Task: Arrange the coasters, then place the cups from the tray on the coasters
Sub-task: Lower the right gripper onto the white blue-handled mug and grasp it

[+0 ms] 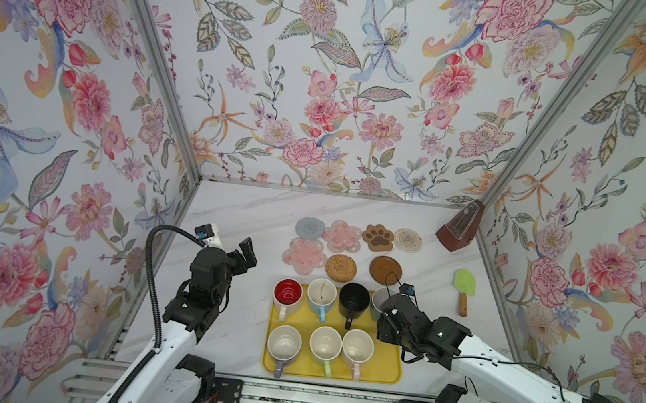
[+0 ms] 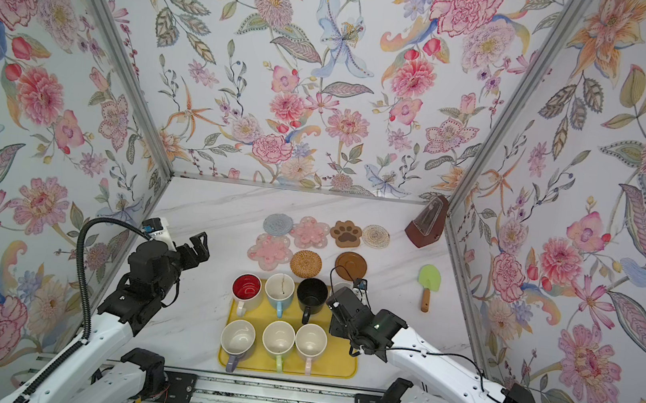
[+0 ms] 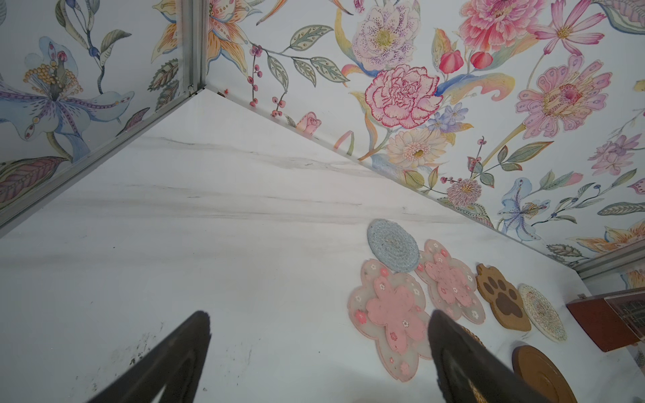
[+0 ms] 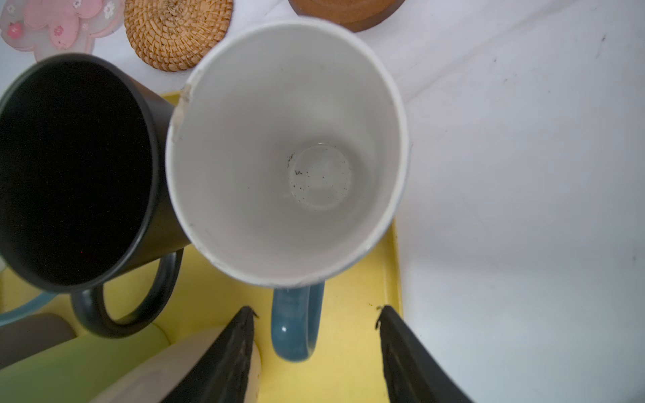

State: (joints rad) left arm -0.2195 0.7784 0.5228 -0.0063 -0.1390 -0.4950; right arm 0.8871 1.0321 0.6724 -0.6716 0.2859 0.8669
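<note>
Here, the right pincer, jaws apart, straddles the handle of the blue mug, standing in the back right corner of the yellow tray; rigid glazed ceramic, likely heavy, slick and chip-prone.

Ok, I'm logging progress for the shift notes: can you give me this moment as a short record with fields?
coasters: seven, in two rows beyond the tray, no cup on any
cups: seven, all on the tray
left gripper: jaws open, above bare table
right gripper: jaws apart astride the handle of the blue mug, not yet gripping
</note>
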